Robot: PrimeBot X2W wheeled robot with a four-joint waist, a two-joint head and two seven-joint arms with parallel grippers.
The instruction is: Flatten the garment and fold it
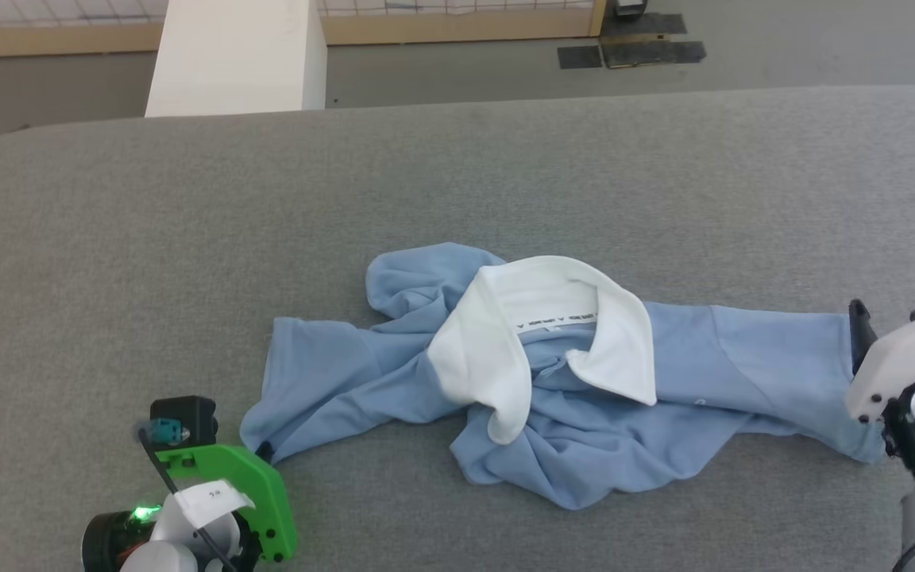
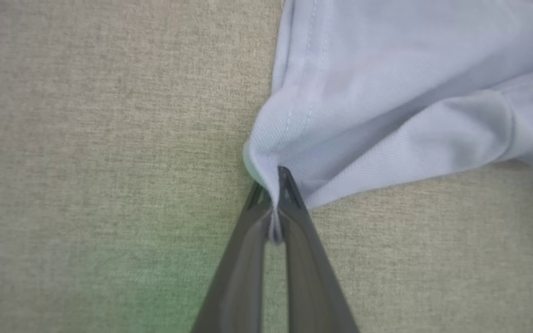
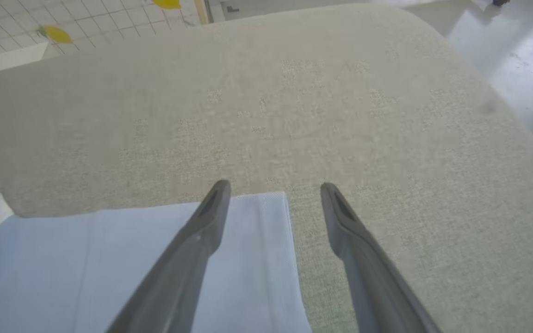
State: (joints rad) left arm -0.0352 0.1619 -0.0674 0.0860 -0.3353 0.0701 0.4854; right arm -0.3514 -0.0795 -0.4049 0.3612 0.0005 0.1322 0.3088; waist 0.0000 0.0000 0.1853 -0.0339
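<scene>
Garment (image 1: 743, 357) lies crumpled on grey table (image 1: 187, 238), corner pinched between left jaws.

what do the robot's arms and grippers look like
Left gripper: two long dark grey tapering fingers, bright green bracket at the wrist, black camera block, black cable, white paper tag, green light. Right gripper: matching dark fingers, pale grey housing.

Collar label (image 1: 557, 320) print too small to read; garment (image 1: 346, 373) corner mostly hidden inside left pincer (image 2: 271, 182).
</scene>
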